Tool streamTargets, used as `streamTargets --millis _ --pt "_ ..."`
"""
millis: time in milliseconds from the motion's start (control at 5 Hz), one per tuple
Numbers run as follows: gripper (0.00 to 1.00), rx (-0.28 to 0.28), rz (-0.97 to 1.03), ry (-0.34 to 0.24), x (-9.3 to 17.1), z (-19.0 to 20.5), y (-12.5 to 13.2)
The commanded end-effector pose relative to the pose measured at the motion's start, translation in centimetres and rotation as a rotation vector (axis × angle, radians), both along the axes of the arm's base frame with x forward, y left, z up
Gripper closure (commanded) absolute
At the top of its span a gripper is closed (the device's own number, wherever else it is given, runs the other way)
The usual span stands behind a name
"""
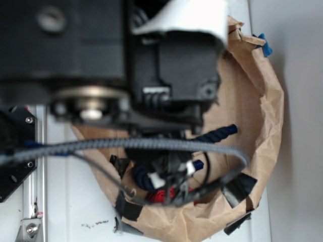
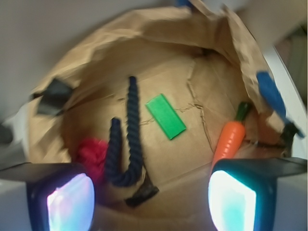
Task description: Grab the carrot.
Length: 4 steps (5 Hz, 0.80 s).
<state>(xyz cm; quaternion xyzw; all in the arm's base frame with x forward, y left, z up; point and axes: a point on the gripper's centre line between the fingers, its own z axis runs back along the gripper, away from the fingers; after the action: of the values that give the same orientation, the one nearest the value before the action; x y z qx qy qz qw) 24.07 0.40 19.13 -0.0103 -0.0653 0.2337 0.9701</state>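
Fingers (image 2: pixel 151 202) were spread above the paper bag (image 2: pixel 159 29); the carrot (image 2: pixel 230 139) lay at three o'clock, so shifting that way before descending seemed wise.

No text, label, brand, number or sign can be read in either view; every surface is plain or too blurred.

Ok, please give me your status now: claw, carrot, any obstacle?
Claw open, empty, above paper bin. Carrot lying free by right finger. Green block and blue rope apart from it.
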Motion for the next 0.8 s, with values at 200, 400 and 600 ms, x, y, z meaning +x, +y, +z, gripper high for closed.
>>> streamTargets --millis 200,400,600 --pt "0.00 0.002 0.035 -0.032 0.1 0.8 1.2" --pt "0.00 0.018 0.015 0.006 0.6 -2.7 1.8" --pt "0.00 0.069 0.000 0.034 0.4 -5.9 1.8"
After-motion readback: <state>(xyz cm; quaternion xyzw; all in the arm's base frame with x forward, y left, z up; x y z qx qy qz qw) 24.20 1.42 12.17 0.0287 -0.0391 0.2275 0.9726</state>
